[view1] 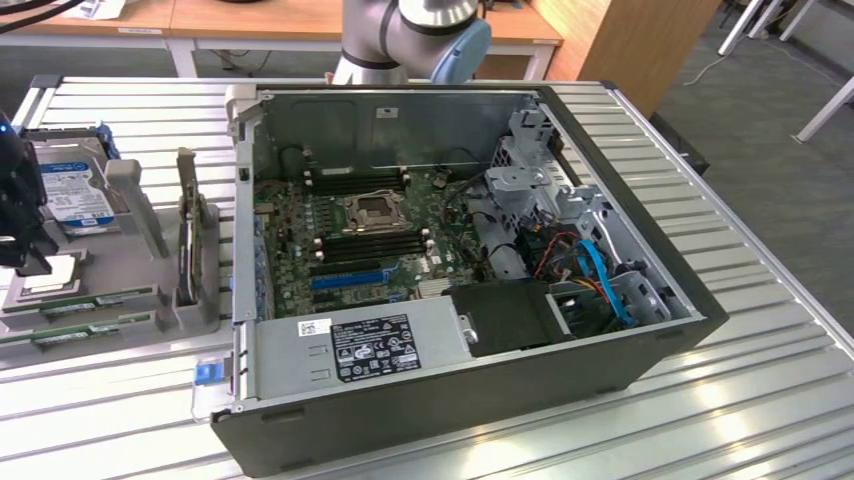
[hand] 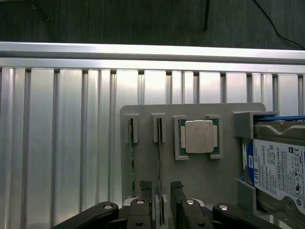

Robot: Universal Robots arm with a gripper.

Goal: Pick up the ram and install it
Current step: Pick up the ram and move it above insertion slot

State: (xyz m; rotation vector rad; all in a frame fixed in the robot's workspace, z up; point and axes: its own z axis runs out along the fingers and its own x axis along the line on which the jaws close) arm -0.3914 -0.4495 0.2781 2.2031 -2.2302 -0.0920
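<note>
Table (view1: 120,420), exterior view: slatted metal top that carries everything listed here.
Computer case (view1: 467,410): centre of frame, lying on its side, side panel off, motherboard (view1: 287,235) exposed.
Memory slots (view1: 380,243): long black rows on either side of the processor socket (view1: 370,210).
Power supply (view1: 360,345): grey box with a black-and-white label, at the case's lower end.
Holder (view1: 147,300): grey tray at the exterior view's left, beside the case.
Hard drive (view1: 74,195): blue-labelled, at the holder's upper end.
Ram (view1: 94,299): green stick, lower left of frame, lying in the holder and outside the case.
Second stick (view1: 80,333): just beside the ram, lower in the frame.
Gripper (view1: 24,245): dark shape at the exterior view's left edge, above the holder.
Arm (view1: 407,35): upper centre, behind the case.

Gripper (hand: 161,187), wrist view: fingers (hand: 177,191) a narrow gap apart, nothing held.
Ram (hand: 159,157): on edge in its holder (hand: 200,186) slot, running into the gap between the two fingers; contact cannot be told.
Second stick (hand: 131,157): parallel in the neighbouring slot, outside the fingers.
Processor (hand: 199,137): silver square in a recess, on the ram's other side.
Hard drive (hand: 279,167): beyond the processor, blue label showing.
Table (hand: 57,143): ribbed metal around the holder.
</note>
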